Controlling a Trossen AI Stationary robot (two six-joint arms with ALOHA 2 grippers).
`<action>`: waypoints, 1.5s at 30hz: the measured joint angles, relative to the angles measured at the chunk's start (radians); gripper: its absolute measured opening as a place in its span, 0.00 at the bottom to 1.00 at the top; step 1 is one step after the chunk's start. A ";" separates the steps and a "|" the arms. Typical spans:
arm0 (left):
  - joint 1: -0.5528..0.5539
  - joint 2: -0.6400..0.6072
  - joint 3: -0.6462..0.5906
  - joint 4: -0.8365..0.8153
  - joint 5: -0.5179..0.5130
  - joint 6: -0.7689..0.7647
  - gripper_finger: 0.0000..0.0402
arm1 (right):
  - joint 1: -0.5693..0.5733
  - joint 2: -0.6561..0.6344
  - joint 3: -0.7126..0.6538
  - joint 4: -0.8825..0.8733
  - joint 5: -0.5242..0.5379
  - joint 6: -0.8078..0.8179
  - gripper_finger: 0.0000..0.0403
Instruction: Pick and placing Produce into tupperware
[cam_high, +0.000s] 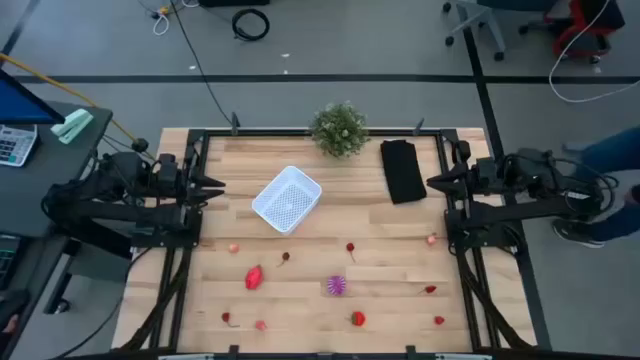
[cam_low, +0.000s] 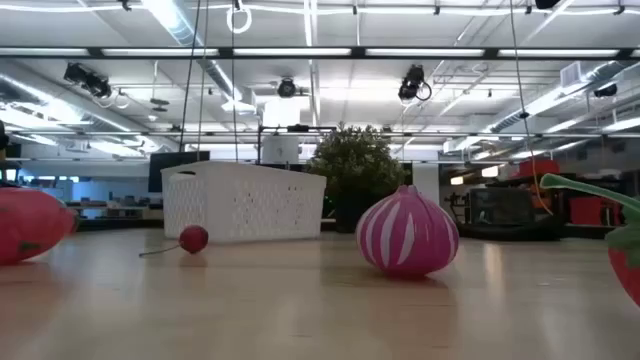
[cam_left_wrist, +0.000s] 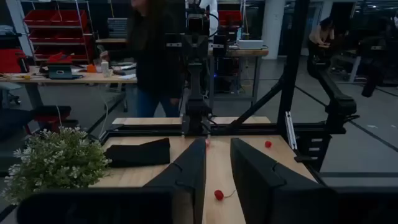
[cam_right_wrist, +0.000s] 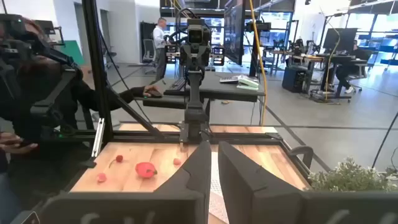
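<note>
A leafy potted plant (cam_high: 338, 129) sits beside a folded black cloth (cam_high: 403, 170) (both at the table's (cam_high: 390, 290) far edge).

2 dark, black-framed arms (cam_high: 120, 205) — angular wedge-shaped jaws, black cables along links
</note>
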 joint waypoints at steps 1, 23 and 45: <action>0.000 0.000 0.000 0.000 0.000 0.000 0.19 | 0.000 0.000 0.000 0.000 0.000 0.000 0.10; 0.000 0.000 0.000 0.000 0.000 0.000 0.20 | 0.000 0.000 0.000 0.000 0.000 0.000 0.10; 0.000 0.000 0.000 0.000 0.000 -0.001 0.19 | 0.000 0.000 0.000 0.000 0.000 0.000 0.10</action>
